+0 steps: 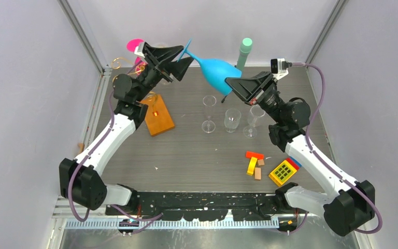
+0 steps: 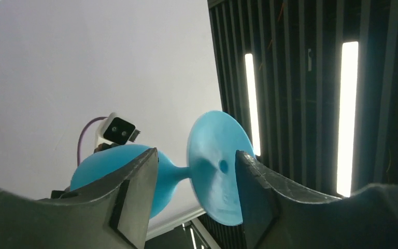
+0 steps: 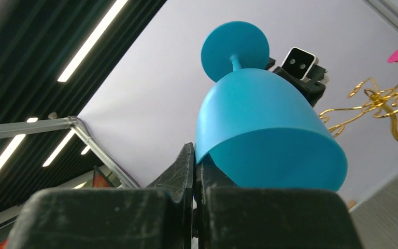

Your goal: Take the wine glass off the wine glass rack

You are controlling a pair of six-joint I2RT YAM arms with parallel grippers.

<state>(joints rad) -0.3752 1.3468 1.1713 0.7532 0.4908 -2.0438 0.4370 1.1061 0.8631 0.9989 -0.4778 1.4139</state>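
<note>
A blue wine glass (image 1: 215,70) hangs tilted in the air, its foot toward the back left. My right gripper (image 1: 230,83) is shut on its rim; the right wrist view shows the jaws (image 3: 194,155) pinching the bowl's edge (image 3: 259,119). My left gripper (image 1: 185,58) is open, one finger on each side of the glass's stem and foot (image 2: 212,140). The gold wire rack (image 1: 119,63) stands at the back left behind an orange board (image 1: 158,118), partly hidden by the left arm. Its scrolls show in the right wrist view (image 3: 378,101).
A pink glass foot (image 1: 134,45) shows at the rack's top. Three clear glasses (image 1: 209,111) (image 1: 232,119) (image 1: 253,120) stand mid-table. A mint-green cylinder (image 1: 245,49) stands at the back. Coloured blocks (image 1: 254,163) and a yellow toy (image 1: 283,171) lie front right.
</note>
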